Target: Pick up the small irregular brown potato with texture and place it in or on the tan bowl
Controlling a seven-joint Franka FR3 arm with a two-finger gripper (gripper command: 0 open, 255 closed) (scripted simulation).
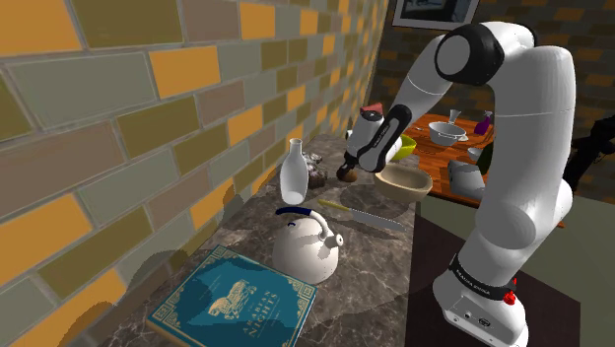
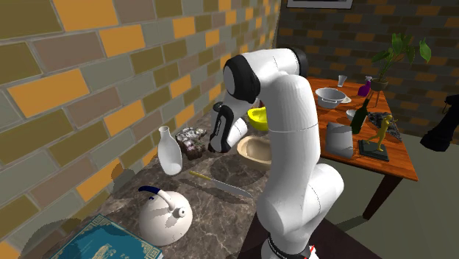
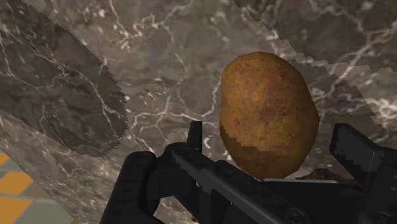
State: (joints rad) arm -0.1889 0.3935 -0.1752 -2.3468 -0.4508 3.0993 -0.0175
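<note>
Straddling the potato [image 3: 268, 114], the pincer [image 3: 270, 132] has its two black fingers [image 3: 195, 135] set apart, one on each side. In the wrist view a thin strip of marble shows between each finger and the brown, mottled skin. By that view they bracket the potato without pressing on it, so I judge it not yet held.

The potato sits centred between the fingers over the dark veined surface [image 3: 159, 70], though whether it rests fully on the marble cannot be told. In the shoulder view the pincer [image 1: 347, 175] is right of the frame's centre, tilted down toward the back of the surface. It is just right of a white bottle [image 1: 293, 170] and immediately left of the tan bowl [image 1: 406, 181]. In the second exterior view the bowl [image 2: 254, 151] lies at the frame's middle, close to the right of the arm's hand.

The step in hand looks like the grasp itself: the approach is done and the closing is not. The next move calls for bringing the fingers together until both pads bear on the potato's flanks. Its lumpy, rounded shape could roll or squirt out if the squeeze lands off its widest part. After that comes a lift high enough to clear the bowl's rim. A short carry toward the right of the shoulder view follows, avoiding the knife [image 1: 365, 214] lying in front.
</note>
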